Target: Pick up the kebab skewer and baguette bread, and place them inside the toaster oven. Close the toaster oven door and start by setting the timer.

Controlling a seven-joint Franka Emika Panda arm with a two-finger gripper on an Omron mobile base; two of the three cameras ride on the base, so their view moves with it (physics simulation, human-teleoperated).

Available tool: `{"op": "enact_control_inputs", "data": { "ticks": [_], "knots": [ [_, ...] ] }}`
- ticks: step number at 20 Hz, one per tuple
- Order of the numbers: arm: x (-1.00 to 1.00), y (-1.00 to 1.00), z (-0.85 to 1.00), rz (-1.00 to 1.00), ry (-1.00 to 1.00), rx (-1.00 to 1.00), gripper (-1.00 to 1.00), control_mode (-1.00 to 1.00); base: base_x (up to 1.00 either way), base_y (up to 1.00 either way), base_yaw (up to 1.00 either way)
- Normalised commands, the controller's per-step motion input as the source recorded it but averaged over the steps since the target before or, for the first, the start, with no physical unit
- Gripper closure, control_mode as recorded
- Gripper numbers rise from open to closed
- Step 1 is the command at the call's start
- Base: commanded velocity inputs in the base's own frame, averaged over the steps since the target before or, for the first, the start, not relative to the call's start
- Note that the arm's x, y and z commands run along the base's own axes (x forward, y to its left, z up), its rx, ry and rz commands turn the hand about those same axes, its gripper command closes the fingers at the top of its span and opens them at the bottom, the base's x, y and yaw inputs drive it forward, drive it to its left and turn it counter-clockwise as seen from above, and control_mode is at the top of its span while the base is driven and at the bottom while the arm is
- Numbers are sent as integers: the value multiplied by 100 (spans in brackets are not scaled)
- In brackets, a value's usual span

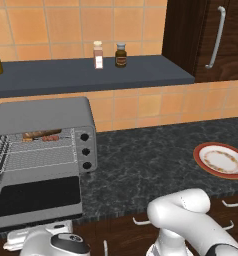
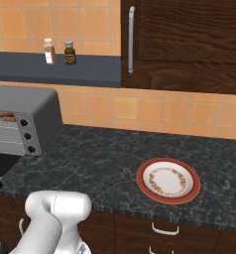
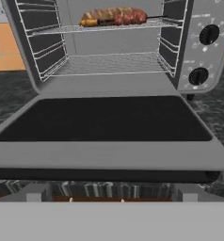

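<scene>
Both foods already lie on the upper rack inside the toaster oven, at the top of the hand view: the baguette and the skewer together. The door hangs fully down. The gripper, lower left, is spread wide and empty. Closing the door and setting the timer remain.

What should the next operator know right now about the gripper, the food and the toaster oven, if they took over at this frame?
Gripper: open, holding nothing, low in front of the oven, below the door's front edge.
Kebab skewer and baguette bread: both lying on the upper rack inside the toaster oven.
Toaster oven door: folded down flat, fully open.
Done: both foods loaded.
Left: swing the door up until shut, then turn the timer knob; which of the knobs is the timer cannot be read here.
</scene>
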Motion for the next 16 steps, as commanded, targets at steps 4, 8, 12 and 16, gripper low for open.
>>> {"op": "enact_control_inputs", "data": {
  "ticks": [4,8,12,16],
  "knots": [
    [0,0,-36,2,0,0,-100,-100,0,0,0],
    [7,0,-36,1,0,0,-100,-100,0,0,0],
    [25,0,-29,2,-2,0,-100,-100,0,0,0],
    [25,0,-29,4,-4,0,-100,-100,0,0,0]
  ]
}}
